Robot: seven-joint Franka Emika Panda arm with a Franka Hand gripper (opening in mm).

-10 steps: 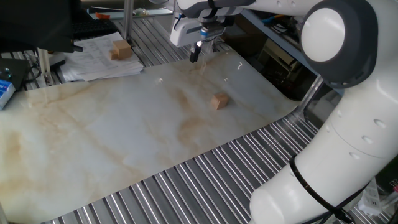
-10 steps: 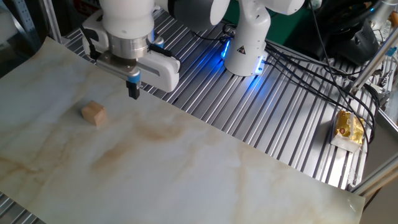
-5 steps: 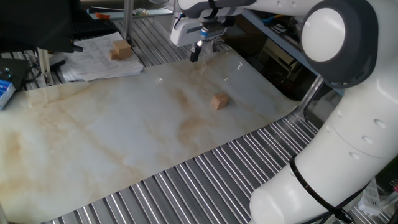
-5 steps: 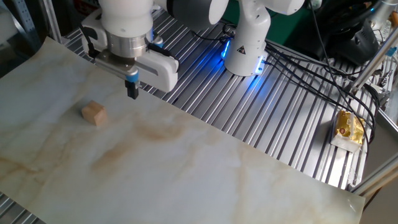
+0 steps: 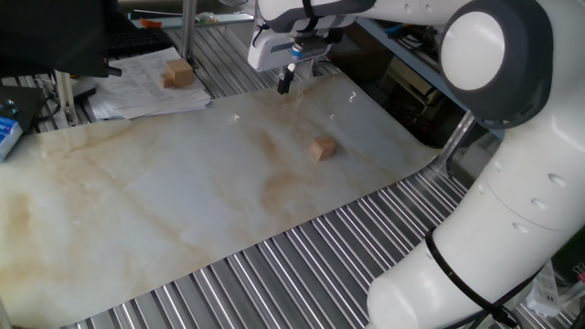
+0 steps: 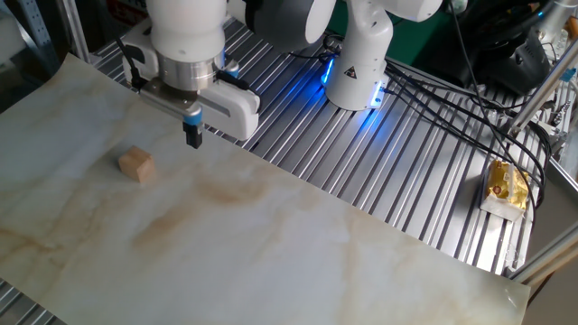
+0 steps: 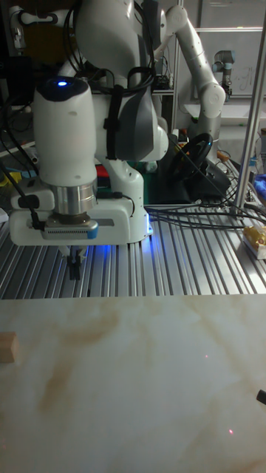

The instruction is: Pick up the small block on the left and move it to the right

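The small block [image 5: 322, 149] is seen lying alone on the marbled sheet [image 5: 183, 201] that covers the worktop [image 5: 302, 265]; in the other fixed view the small block [image 6: 135, 165] rests flat near the sheet's left part, and in the tall fixed view only a part of it [image 7: 7, 347] is shown at the left border of the picture; nothing is touching it. The pincer [image 5: 284, 84] is held above the far edge of the sheet, well apart from the block and pointing downward; in the other fixed view the pincer [image 6: 192, 136] hangs over the border between the sheet and the ribbed metal surface [image 6: 379, 171]; in the tall fixed view the pincer [image 7: 74, 267] is seen in front of the ribbed metal, above the sheet's edge. Its two fingers are brought together with no visible gap, and nothing is held between them. A larger wooden block [image 5: 178, 73] is placed on a pile of papers [image 5: 146, 87] behind the sheet, away from the pincer; a yellow packet [image 6: 508, 188] is lying on the ribbed metal at the right side in the other fixed view.
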